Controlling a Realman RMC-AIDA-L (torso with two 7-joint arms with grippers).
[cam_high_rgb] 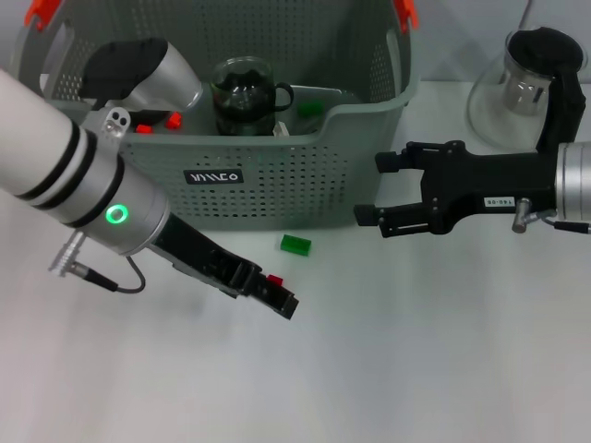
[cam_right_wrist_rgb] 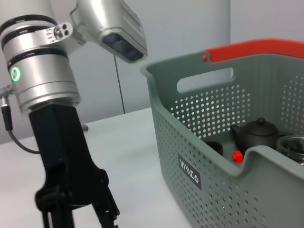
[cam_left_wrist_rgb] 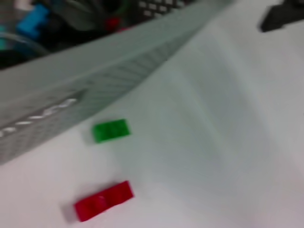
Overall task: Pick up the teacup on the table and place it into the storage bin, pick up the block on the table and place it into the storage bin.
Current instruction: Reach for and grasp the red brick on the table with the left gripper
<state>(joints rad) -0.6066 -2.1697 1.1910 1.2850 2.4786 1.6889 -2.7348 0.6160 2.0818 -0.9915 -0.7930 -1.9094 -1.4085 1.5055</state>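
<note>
Where head view hides, red block (cam_left_wrist_rgb: pixel 103 201) shows.

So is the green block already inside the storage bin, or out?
Out. The green block lies on the table, just in front of the storage bin wall, beside a red block.

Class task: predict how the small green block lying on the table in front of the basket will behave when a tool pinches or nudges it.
The green block looks like hard, stiff plastic, probably very light. Lying flat and boxy, it should slide rather than roll. Its smooth sides could slip from a loose pinch.
</note>
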